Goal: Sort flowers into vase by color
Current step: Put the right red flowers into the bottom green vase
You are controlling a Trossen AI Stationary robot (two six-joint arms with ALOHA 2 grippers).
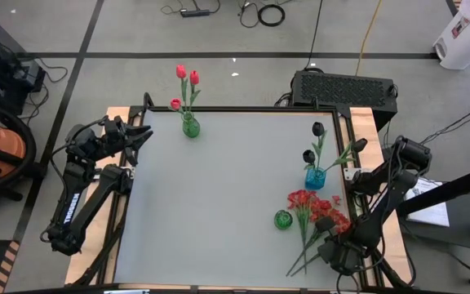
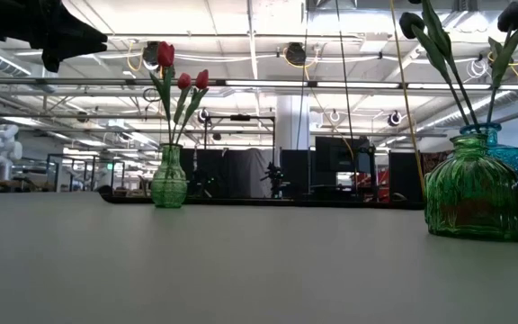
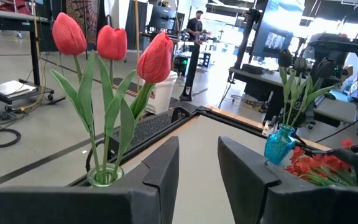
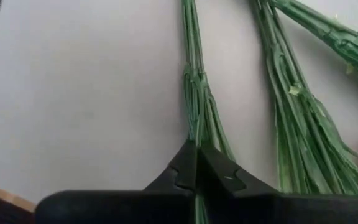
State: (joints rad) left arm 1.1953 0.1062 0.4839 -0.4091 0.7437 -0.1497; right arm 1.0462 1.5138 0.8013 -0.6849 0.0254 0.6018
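Red tulips [image 1: 187, 77] vased, black tulips [image 1: 312, 141] vased. Red blossom bunch [image 1: 312, 204] unsorted: my right end effector [image 4: 197, 163] pinches its stem; left end effector [image 3: 197, 163] spread, idle.

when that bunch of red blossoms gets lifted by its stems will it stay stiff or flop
Probably droops: the right pincer is shut on thin stems far from the bushy red blossoms, so the heavy-looking head may sag. The stems lie as a loose, fanned bundle, so some could slip free. It looks light overall, unlikely to strain the grip.
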